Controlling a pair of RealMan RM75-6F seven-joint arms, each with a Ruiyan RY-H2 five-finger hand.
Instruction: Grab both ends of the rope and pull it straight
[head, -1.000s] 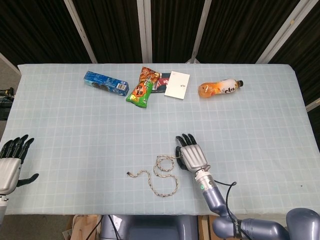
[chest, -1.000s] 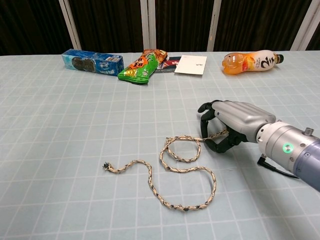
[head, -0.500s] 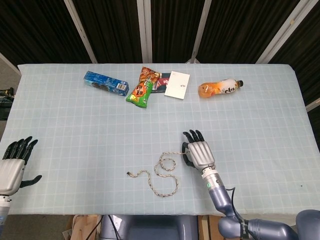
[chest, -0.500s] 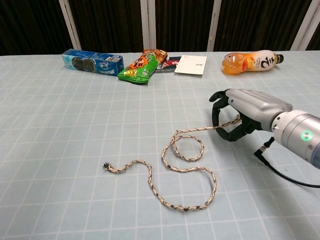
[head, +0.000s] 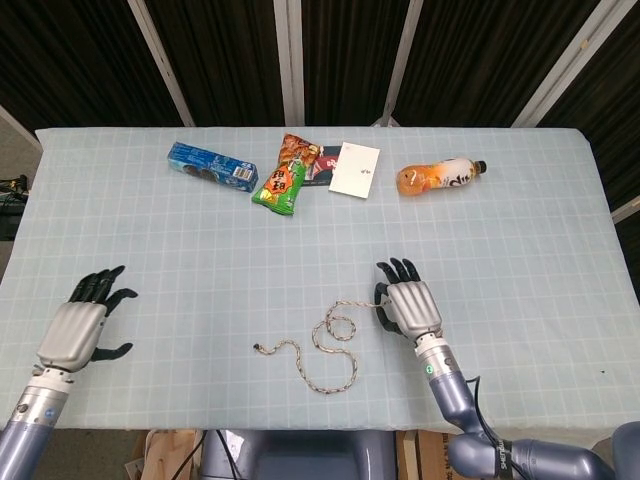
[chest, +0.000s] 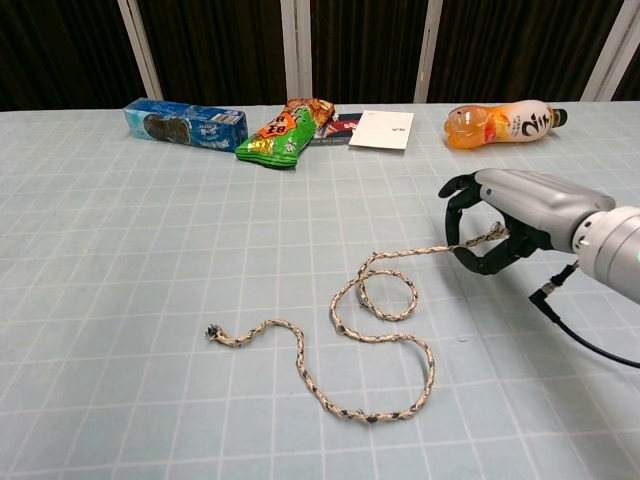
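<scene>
Right hand (chest: 500, 225) holds one end of the rope (chest: 375, 335): fingers curled around it, frayed tip poking out by the palm in the chest view. From the head view the grip is hidden under the back of the hand (head: 408, 305), so I'd guess a pinch between thumb and fingers, not certain. The stretch running from that hand to the first loop looks nearly taut and lifted slightly off the table (head: 520, 230), which fits the hand drawing it out to the robot's right.

Rest of the rope lies slack mid-table near the front edge: one small closed loop, then a wide bend, then a wavy tail ending at the free end (chest: 211, 333), on the robot's left side of the coil.

Left hand (head: 85, 318) is well apart from that free end, hovering near the table's left edge, fingers spread and holding nothing. Only in the head view.

Judgement: half the grab is done. Next, the left hand needs to reach in to the free end and pinch it before any real pull; pulling now would just drag the coil.

Snacks and the bottle (head: 440, 177) sit along the far edge, clear of the work.
</scene>
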